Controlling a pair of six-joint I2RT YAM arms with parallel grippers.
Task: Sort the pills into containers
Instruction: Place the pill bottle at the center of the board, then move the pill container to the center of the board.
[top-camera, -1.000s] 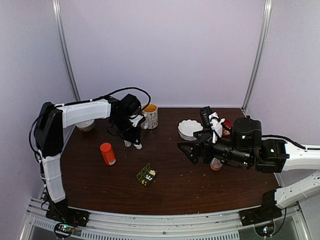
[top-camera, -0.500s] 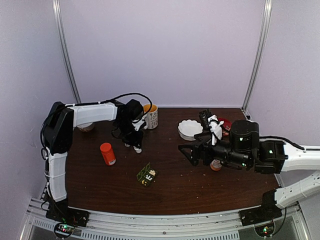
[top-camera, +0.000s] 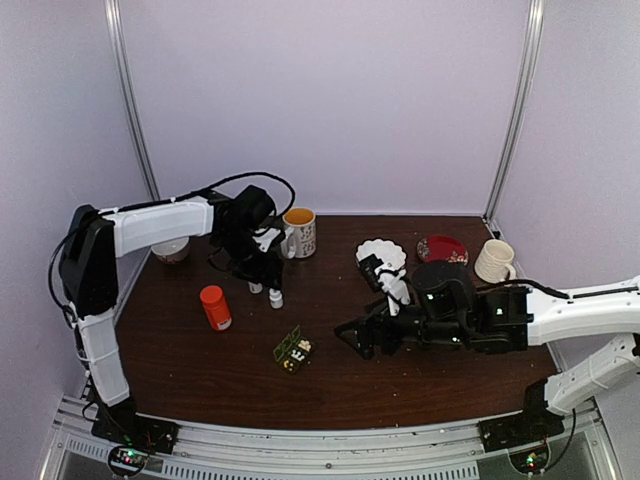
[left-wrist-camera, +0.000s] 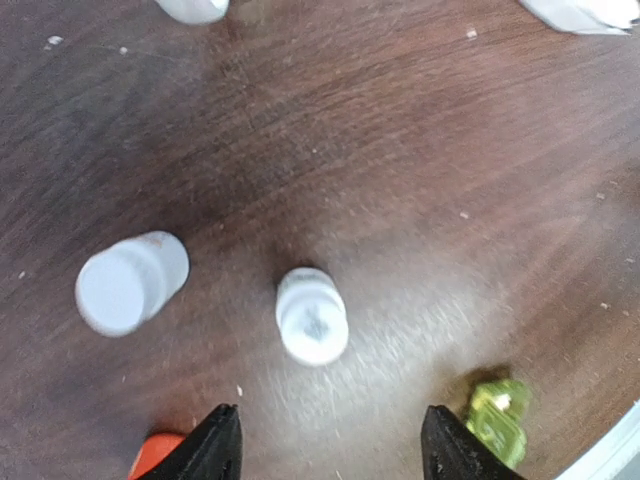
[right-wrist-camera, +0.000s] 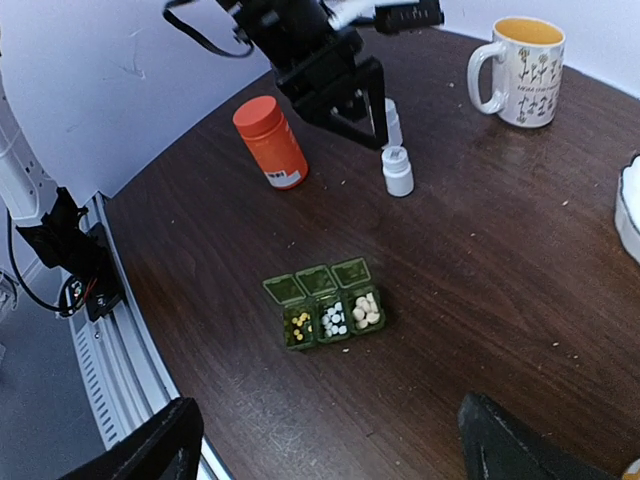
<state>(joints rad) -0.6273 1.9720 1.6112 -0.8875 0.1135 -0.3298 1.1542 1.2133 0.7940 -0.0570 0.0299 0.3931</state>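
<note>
Pills sit sorted in the small dark green plastic pill box (right-wrist-camera: 328, 310), which lies near the front edge of the dark brown wooden table (top-camera: 400, 385), left of centre. Its three hinged lids are open: yellow pills in one compartment, white in the middle, cream in the third.

The left gripper (left-wrist-camera: 328, 410) points down over the back-left part of the table with its fingers spread and nothing between them. Just beyond its tips stands a tiny white plastic bottle (left-wrist-camera: 312, 315), and a second tiny white bottle (left-wrist-camera: 130, 283) is close beside it. An orange bottle with an orange cap (top-camera: 214, 307) stands upright nearer the left edge.

The right gripper (right-wrist-camera: 332, 405) hangs above the middle of the table, jaws wide and empty, aimed towards the pill box but well apart from it.

Along the back edge stand a white patterned mug (top-camera: 300, 232), a white scalloped bowl (top-camera: 378, 252), a red plate (top-camera: 441, 248) and, at the right, a cream mug (top-camera: 493, 261).
</note>
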